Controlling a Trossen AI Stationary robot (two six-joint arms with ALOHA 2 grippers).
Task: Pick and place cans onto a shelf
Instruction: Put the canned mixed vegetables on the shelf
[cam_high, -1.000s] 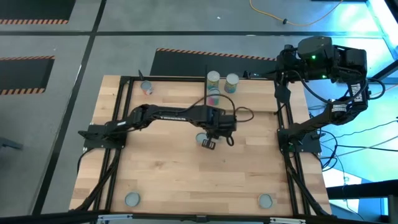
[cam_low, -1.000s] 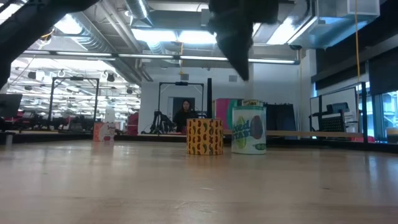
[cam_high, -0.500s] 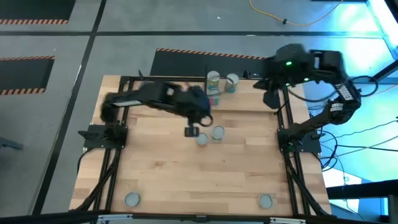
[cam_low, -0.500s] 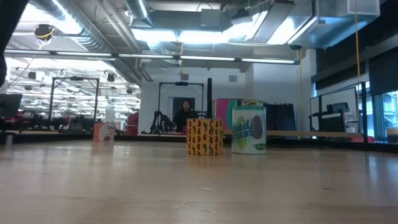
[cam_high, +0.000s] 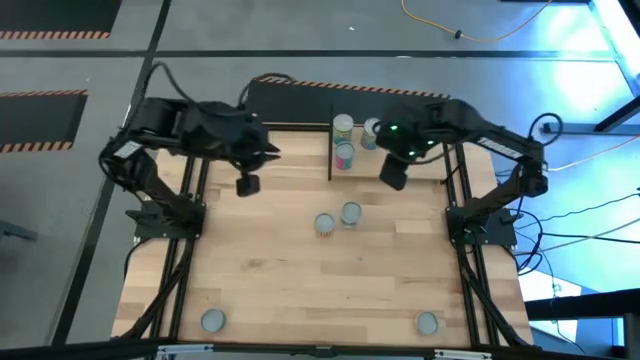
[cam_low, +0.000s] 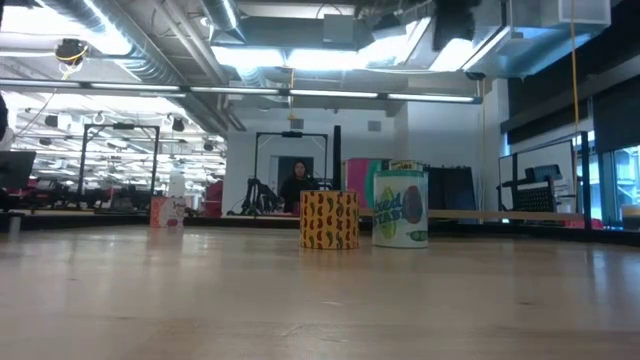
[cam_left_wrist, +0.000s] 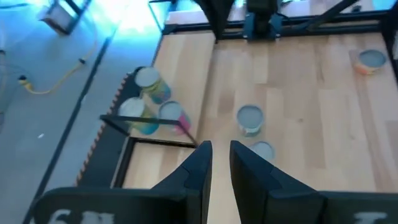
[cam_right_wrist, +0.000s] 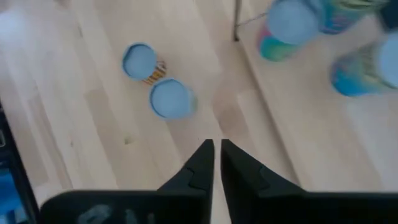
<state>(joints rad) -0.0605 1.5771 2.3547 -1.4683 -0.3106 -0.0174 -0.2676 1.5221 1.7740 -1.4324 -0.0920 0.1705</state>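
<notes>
At the table's far edge, three cans (cam_high: 345, 155) stand on the shelf (cam_high: 365, 168), close by its black panel (cam_high: 331, 150). Two more (cam_high: 324, 223) sit near mid-table, almost touching, and one waits at each near corner.

The main risk, as I judge it, lies with that middle pair. They stand so close that a finger coming down between them could tip or shove the neighbour. Neither claw looks wide enough now to straddle a can, so it would strike the lid. The right arm also hangs over the shelf, where a careless sweep could topple the placed cans or catch the panel.

The right gripper (cam_high: 392, 178) hovers above the shelf's front, fingers barely parted, holding and touching nothing. The left gripper (cam_high: 247, 185) hangs over the far left of the table, fingers a little ajar, also empty.
</notes>
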